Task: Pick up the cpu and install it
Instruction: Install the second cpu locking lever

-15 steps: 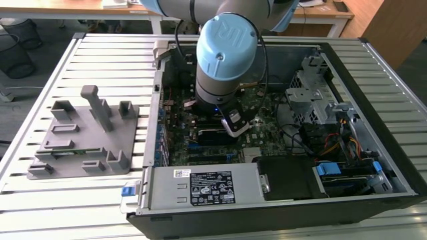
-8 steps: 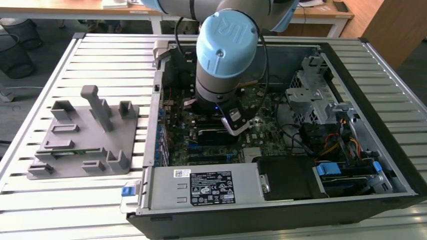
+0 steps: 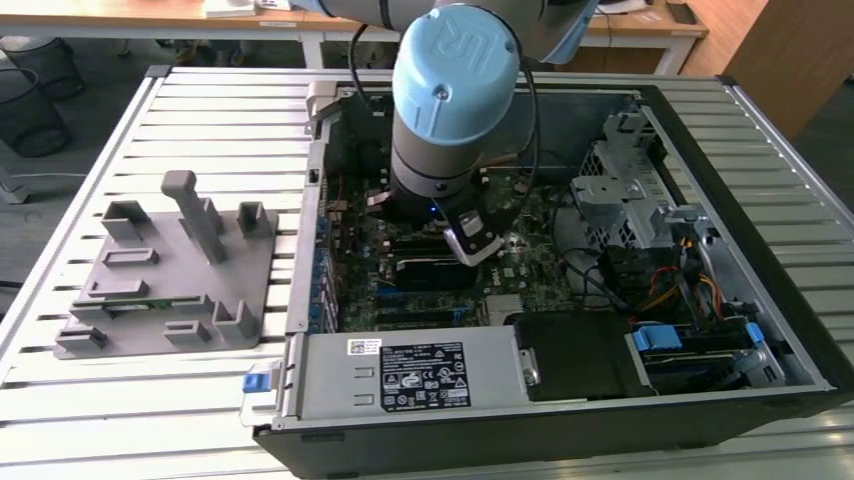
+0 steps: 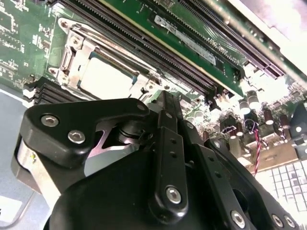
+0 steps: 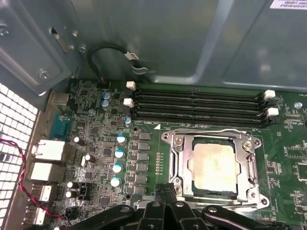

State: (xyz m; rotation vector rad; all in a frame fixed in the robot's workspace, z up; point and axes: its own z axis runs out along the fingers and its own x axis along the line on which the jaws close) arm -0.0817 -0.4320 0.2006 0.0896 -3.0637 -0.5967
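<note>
Jaws closed together, holding nothing: in the first wrist view the gripper (image 5: 163,190) shows its 2 fingertips pressed side by side, empty. The same gripper (image 4: 165,103) appears in the second wrist view as black linkage just short of the socket.

The cpu (image 5: 214,164) lies flat inside the socket frame (image 5: 178,158), metal top up, seated on the green motherboard (image 5: 91,127); also seen pale and square in the second wrist view (image 4: 103,76).

4 memory slots (image 5: 196,103) run just beside the frame.

Exterior view: arm (image 3: 447,110) reaches down into the open computer case (image 3: 787,330); grey fixture block (image 3: 174,270) sits at 9 o'clock of the case on the slatted table (image 3: 200,110).
</note>
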